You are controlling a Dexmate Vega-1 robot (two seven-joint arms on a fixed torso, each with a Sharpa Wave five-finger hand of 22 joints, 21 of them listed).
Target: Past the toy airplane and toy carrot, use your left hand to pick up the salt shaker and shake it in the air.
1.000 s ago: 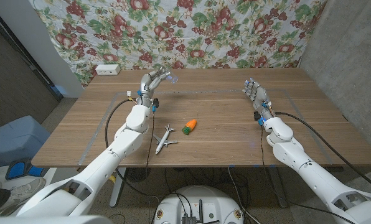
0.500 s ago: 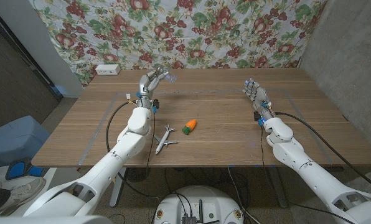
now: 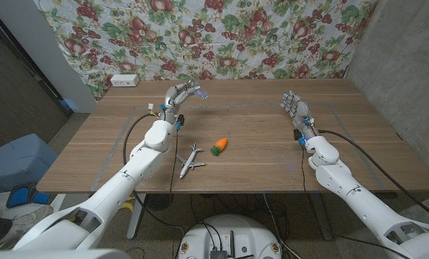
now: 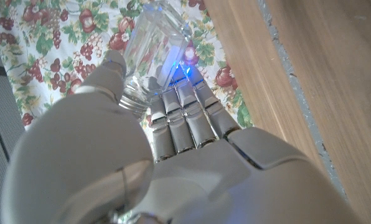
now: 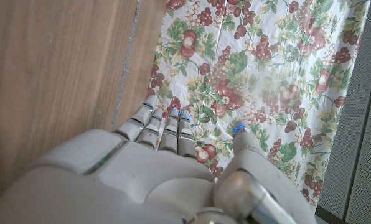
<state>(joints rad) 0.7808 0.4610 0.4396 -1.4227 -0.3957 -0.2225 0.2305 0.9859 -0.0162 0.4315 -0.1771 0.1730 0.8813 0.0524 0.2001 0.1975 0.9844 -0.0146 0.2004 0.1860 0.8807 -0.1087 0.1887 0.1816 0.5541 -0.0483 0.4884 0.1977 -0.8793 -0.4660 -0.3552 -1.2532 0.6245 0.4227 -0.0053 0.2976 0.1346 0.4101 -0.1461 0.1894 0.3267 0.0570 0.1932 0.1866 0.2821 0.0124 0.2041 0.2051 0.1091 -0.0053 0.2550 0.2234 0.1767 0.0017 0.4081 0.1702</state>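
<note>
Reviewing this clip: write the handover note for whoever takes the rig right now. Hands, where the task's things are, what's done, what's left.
Left hand holds the salt shaker up in the air, beyond the toy airplane and toy carrot, which lie on the table.
Right hand is open, holding nothing, on its side of the table.
Done: shaker picked up.
Left: shake it; a single frame cannot show whether shaking has begun.

A floral cloth (image 3: 222, 32) hangs behind the wooden table (image 3: 258, 151); a white box (image 3: 124, 80) sits at its far left corner.
</note>
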